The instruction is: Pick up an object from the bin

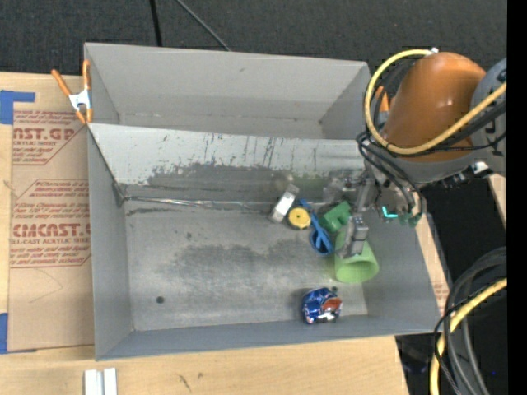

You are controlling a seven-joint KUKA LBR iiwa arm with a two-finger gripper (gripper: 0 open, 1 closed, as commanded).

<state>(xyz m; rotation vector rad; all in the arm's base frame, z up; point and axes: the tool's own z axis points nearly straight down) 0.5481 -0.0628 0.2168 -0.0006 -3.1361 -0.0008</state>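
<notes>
My gripper [360,235] hangs low at the right side of the bin, its tip just above a light green cup [356,267] that lies on its side. Right beside it on the left are a darker green block [335,218] and a blue clip-like piece [319,236], both very close to the gripper. A yellow disc [298,218] and a small white and silver piece [285,204] lie a little further left.
A blue toy car with red and white marks [321,305] sits near the bin's front wall, below the gripper. The arm with its orange cover and cables reaches in over the right rim. The bin's right wall is close behind the gripper.
</notes>
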